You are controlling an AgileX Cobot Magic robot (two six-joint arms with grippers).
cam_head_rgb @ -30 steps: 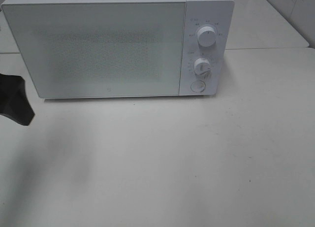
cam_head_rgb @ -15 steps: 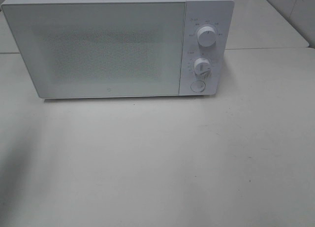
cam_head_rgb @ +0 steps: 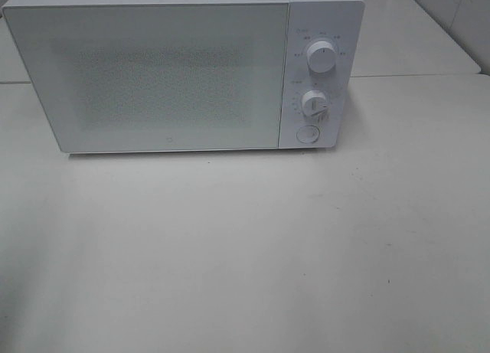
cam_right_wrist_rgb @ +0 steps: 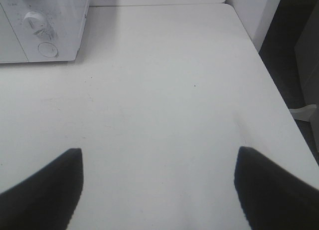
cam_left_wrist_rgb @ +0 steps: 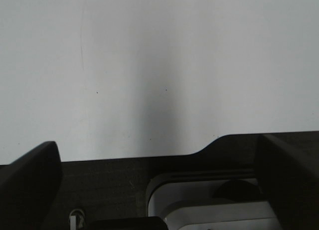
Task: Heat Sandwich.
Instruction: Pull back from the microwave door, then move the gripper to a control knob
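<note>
Seemingly well along or unstarted — microwave (cam_head_rgb: pixel 184 70) shut, sandwich nowhere visible, perhaps inside; left gripper (cam_left_wrist_rgb: pixel 159 165) and right gripper (cam_right_wrist_rgb: pixel 159 190) both spread wide, empty.

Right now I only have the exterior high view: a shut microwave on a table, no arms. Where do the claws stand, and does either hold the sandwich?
Observer: The left claw stands open, with nothing between its fingers.
Operator: And the right one?
Observer: The right claw is open too and empty, above bare table; the microwave shows farther off in its view.
Operator: Any sandwich anywhere?
Observer: No sandwich shows in either wrist view, and neither looks inside the microwave.
</note>
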